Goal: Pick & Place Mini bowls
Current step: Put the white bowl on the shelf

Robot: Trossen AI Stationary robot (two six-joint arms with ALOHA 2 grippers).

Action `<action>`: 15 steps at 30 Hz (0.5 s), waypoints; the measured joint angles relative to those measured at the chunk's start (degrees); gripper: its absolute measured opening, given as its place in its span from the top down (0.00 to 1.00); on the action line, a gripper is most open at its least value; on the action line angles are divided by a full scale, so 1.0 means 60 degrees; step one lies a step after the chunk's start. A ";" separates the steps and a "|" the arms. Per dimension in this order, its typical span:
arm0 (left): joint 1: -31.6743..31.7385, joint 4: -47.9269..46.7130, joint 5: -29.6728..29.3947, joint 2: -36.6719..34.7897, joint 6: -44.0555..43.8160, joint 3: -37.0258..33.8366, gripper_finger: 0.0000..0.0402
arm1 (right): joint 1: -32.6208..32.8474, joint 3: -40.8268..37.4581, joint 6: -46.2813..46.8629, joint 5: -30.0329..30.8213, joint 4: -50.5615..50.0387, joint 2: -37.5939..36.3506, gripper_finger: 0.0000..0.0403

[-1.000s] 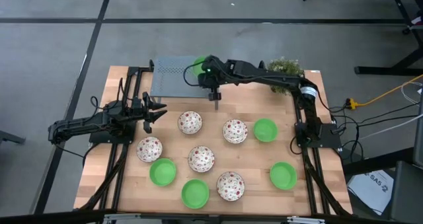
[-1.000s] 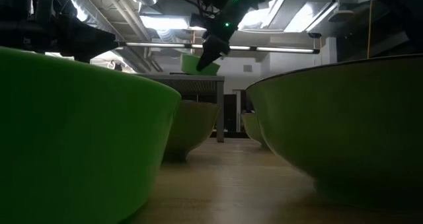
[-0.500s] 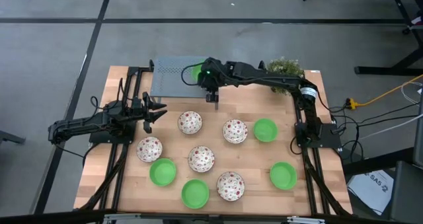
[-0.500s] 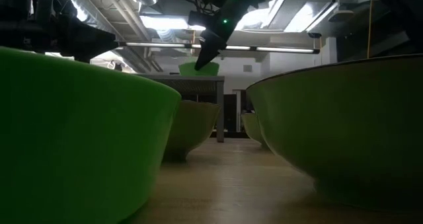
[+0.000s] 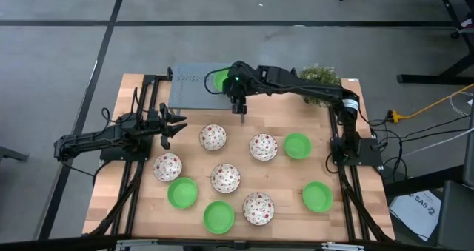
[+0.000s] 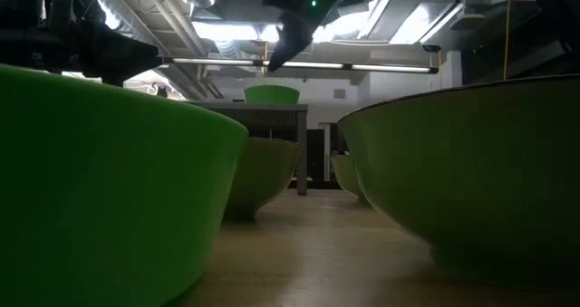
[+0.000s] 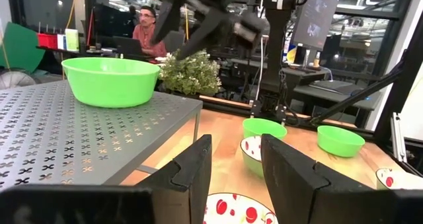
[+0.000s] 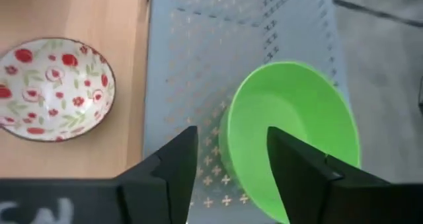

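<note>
Right claw (image 5: 238, 103) hangs released above a green bowl (image 5: 218, 81), which sits alone on the grey perforated shelf (image 5: 189, 88); left claw (image 5: 176, 125) waits spread.

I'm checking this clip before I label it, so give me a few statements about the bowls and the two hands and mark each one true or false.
1. A green bowl sits on the grey perforated shelf. True.
2. The right hand is clamped on that bowl. False: its fingers are apart and it hangs above the bowl, clear of it.
3. Five speckled bowls lie on the wooden table. True.
4. The left hand holds a speckled bowl. False: it is open and empty, beside the table's left edge.
5. The potted plant stands at the table's front edge. False: it is at the far right corner.
</note>
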 joint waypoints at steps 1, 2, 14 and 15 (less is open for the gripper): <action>0.0000 0.0007 -0.0007 0.0000 0.0002 0.0000 0.69 | 0.0052 0.0105 0.0006 0.0004 -0.0286 -0.0031 0.54; 0.0000 -0.0001 -0.0008 0.0000 0.0006 0.0000 0.69 | 0.0118 0.0240 0.0048 0.0004 -0.0543 -0.0037 0.53; 0.0000 0.0001 -0.0008 0.0000 0.0005 0.0000 0.69 | 0.1045 0.0547 0.1625 -0.0015 -0.2373 -0.0485 0.53; 0.0000 0.0001 -0.0008 0.0000 0.0002 0.0000 0.69 | 0.1123 0.0546 0.1811 -0.0015 -0.2467 -0.0537 0.53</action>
